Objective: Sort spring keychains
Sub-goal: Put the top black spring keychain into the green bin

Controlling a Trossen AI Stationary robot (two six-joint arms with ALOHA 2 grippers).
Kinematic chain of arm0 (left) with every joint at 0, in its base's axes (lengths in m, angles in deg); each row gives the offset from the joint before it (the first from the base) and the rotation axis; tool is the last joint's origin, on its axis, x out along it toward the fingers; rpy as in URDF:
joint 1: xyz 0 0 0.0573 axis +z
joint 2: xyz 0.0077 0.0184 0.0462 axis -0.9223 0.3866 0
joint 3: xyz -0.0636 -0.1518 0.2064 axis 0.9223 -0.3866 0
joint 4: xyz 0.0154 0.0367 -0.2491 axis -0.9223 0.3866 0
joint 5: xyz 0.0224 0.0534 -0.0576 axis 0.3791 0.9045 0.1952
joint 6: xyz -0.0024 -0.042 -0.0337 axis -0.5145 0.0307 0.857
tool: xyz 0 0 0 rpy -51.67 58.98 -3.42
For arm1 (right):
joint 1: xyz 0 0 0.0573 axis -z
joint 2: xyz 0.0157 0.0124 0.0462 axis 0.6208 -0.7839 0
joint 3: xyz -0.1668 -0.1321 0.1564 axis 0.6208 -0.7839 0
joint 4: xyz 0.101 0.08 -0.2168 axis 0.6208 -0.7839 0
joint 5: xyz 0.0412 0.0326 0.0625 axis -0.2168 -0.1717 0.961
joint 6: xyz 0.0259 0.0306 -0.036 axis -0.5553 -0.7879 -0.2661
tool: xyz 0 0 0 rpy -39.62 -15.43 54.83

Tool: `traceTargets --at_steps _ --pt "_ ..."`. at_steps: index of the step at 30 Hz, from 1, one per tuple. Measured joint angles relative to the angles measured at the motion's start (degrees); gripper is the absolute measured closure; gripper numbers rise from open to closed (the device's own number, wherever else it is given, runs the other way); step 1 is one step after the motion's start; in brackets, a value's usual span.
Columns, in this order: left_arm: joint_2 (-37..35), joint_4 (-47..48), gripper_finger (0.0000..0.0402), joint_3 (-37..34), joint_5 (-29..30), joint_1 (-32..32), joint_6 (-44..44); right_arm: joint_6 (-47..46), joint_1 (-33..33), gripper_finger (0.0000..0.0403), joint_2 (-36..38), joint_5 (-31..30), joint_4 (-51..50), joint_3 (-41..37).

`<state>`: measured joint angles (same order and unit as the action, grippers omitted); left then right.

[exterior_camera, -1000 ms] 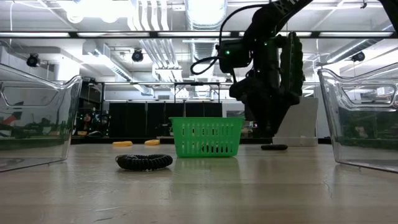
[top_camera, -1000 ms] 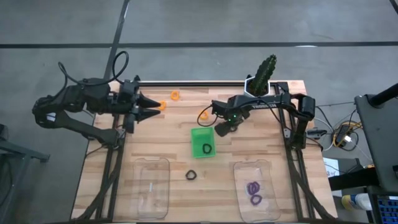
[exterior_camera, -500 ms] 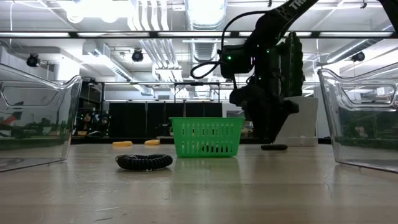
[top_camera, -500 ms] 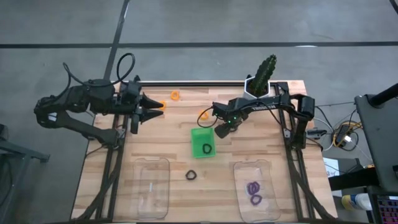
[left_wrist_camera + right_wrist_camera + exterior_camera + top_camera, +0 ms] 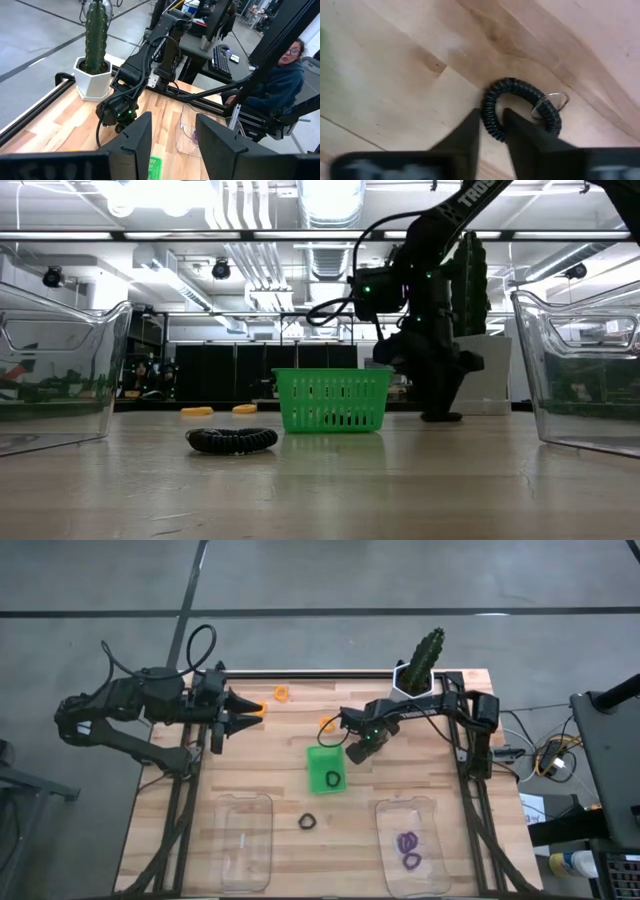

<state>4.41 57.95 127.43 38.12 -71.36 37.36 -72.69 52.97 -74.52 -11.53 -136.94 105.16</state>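
Observation:
My right gripper (image 5: 355,753) is down on the table just right of the green tray (image 5: 320,755), closing on a black spring keychain (image 5: 520,88). It also shows in the low view (image 5: 440,410). Another black keychain (image 5: 332,779) lies in the tray, and a third (image 5: 308,822) lies flat on the table nearer the front. Orange keychains (image 5: 282,692) (image 5: 327,723) lie at the far side. My left gripper (image 5: 243,712) is open and empty at the far left, next to one more orange keychain (image 5: 261,709). My right gripper has the side of the black coil (image 5: 488,106) opposite its metal ring (image 5: 555,102) between its two fingers, one finger (image 5: 520,131) inside the loop and one (image 5: 467,131) outside. The fingers come from above, pointing down, and lie across the coil. The keychain lies flat on the table.
Two clear containers stand at the front: the left one (image 5: 245,840), and the right one (image 5: 412,845) with purple keychains (image 5: 408,842) in it. A potted cactus (image 5: 425,660) stands at the far right edge. A person (image 5: 285,80) sits beyond the table.
My right gripper has gone down to the table onto the black keychain beside the green tray. My left gripper has stayed about where it was, near the orange keychain.

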Motion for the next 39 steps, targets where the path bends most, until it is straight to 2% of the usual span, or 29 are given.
traceTargets --at_steps 2,6,15,19,27,39 --pt "0.0 0.0 0.0257 0.0 0.1 0.0 0.0 -0.6 0.0 0.0375 0.0 0.0 0.2 0.0" --pt "-0.1 0.0 0.0257 0.0 0.1 0.0 -0.2 -2.2 0.1 0.0388 0.3 0.2 -0.2 0.5" --pt "-0.3 0.0 0.0257 0.0 0.1 0.0 -0.3 -5.4 -2.6 0.0393 5.2 0.2 0.3 6.8" --pt "-0.4 0.1 0.0257 0.0 0.0 0.0 -1.7 -8.7 -5.5 0.0393 6.5 0.3 0.3 11.8" --pt "-0.4 0.1 0.0257 0.0 0.0 0.0 -2.0 -6.6 -13.0 0.0394 5.7 -1.4 4.1 22.0" --pt "-0.2 0.5 0.0257 0.0 -0.2 0.0 0.8 -6.0 -15.8 0.0391 -0.4 -4.2 5.8 20.6"
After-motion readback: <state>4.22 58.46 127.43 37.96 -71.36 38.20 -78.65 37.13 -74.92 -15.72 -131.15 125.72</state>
